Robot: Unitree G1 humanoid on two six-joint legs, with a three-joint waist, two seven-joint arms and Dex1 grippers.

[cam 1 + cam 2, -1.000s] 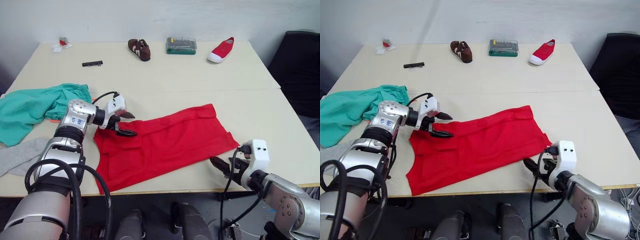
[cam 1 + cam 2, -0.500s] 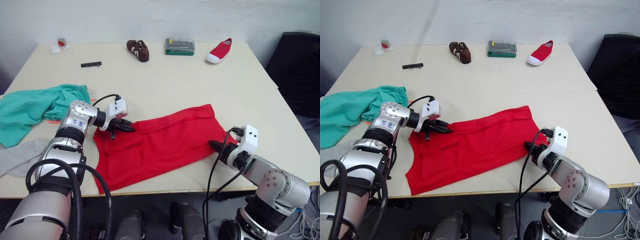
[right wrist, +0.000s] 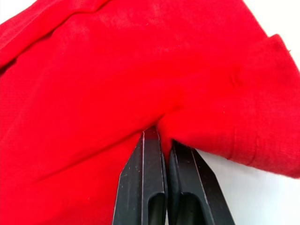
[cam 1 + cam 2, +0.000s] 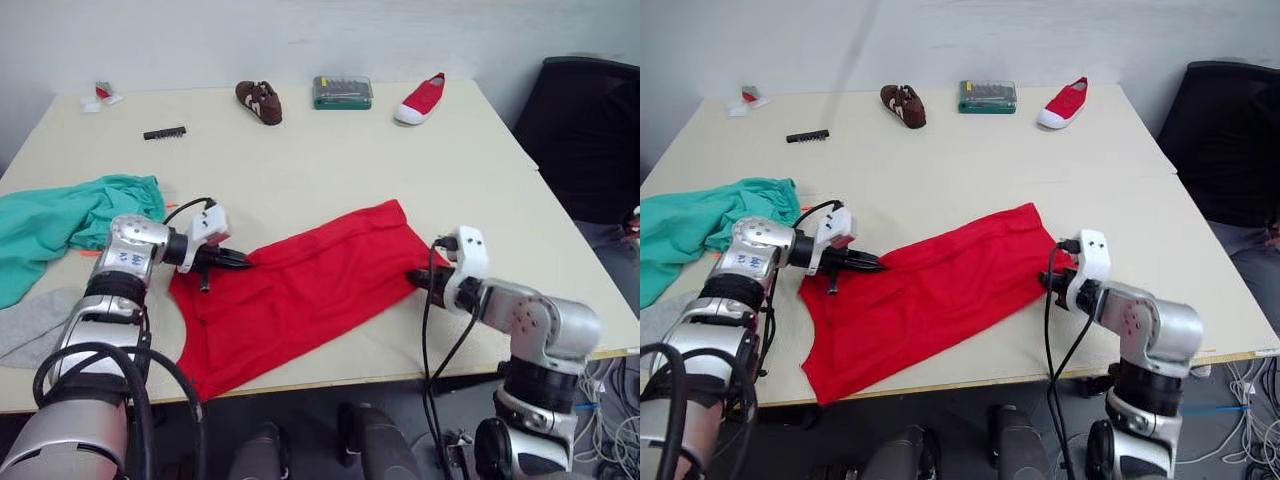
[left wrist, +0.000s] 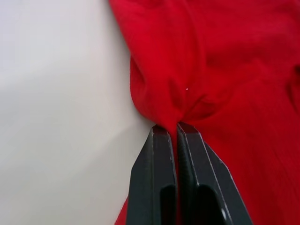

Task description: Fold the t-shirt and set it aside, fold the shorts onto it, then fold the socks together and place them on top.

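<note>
T-shirt (image 4: 300, 290) pinched at its back edge on the left and at its right end; left gripper (image 5: 176, 129) clenched on cloth; right gripper (image 3: 161, 136) likewise.

Red t-shirt (image 4: 300, 295) flat mid-table, teal shorts (image 4: 60, 220) crumpled left, grey socks (image 4: 25, 325) beside

Cream table (image 4: 470, 160): t-shirt (image 4: 300, 290), shorts (image 4: 50, 215), probably socks (image 4: 25, 325).
</note>
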